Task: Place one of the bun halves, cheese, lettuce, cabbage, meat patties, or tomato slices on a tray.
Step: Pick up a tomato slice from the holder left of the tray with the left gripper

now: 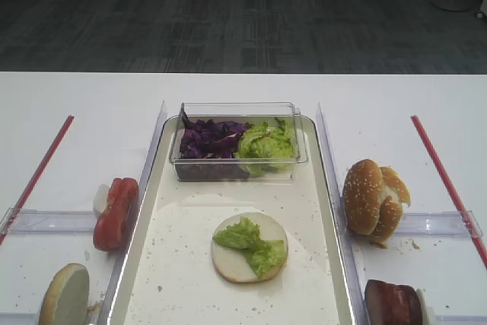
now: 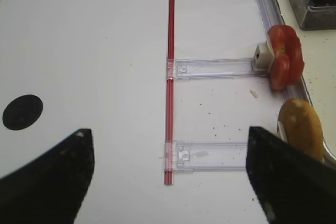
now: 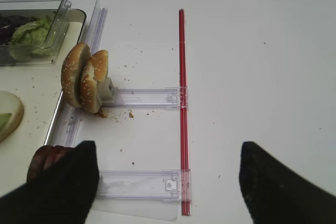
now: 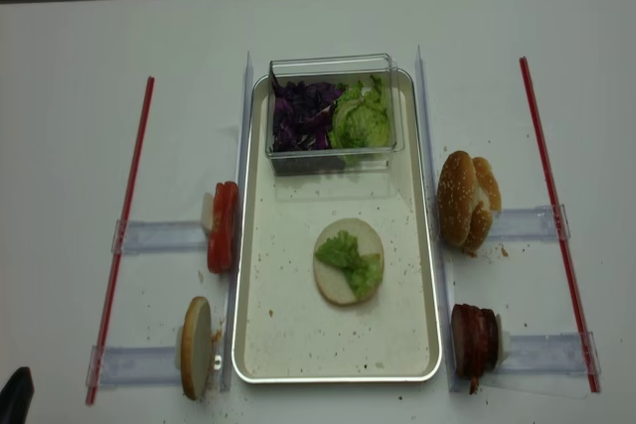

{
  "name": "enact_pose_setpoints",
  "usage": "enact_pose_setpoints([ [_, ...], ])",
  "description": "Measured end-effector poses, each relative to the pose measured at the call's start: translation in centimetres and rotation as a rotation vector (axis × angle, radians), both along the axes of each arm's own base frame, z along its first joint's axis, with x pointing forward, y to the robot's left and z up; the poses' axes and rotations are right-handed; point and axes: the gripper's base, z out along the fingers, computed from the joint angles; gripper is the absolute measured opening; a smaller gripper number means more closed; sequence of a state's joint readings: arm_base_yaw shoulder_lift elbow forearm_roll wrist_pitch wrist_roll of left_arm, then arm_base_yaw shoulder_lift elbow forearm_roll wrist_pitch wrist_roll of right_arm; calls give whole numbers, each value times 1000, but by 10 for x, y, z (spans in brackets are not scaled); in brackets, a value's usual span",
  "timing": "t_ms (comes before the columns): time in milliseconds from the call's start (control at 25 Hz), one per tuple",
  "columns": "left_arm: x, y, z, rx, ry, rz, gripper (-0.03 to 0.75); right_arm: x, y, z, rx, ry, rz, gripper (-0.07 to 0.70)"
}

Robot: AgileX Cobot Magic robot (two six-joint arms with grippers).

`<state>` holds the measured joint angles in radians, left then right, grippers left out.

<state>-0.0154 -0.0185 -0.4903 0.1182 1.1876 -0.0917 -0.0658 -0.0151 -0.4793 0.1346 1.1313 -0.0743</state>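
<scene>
Tomato slices stand on edge in a clear holder on the bench just outside the tray's left rim, and nearer the bench's front edge a single bun half stands on edge in a second holder, its pale cut face showing. A red strip runs along the bench well to the left of both. The left pincer shows clearly only in its wrist view, its two dark fingers standing wide apart over bare bench with nothing between them. The cream tray lies at the middle of the bench, speckled with crumbs; a clear plastic tub sits at its far end, with shredded purple cabbage in the tub's left part and lettuce in its right. Near the tray's centre another bun half lies cut face up with a lettuce piece on top. Beyond the right rim, bun halves stand on edge together in a holder, and toward the front edge meat patties stand in another. The right pincer likewise hangs over the bench with its fingers spread and nothing held.
</scene>
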Motion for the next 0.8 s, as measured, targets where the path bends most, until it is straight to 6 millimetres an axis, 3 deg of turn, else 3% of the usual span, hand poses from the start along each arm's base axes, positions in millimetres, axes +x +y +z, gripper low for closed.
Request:
enact_pose_setpoints([
  [800,0,0,0,0,0,0,545,0,0,0,0,0,0,412],
])
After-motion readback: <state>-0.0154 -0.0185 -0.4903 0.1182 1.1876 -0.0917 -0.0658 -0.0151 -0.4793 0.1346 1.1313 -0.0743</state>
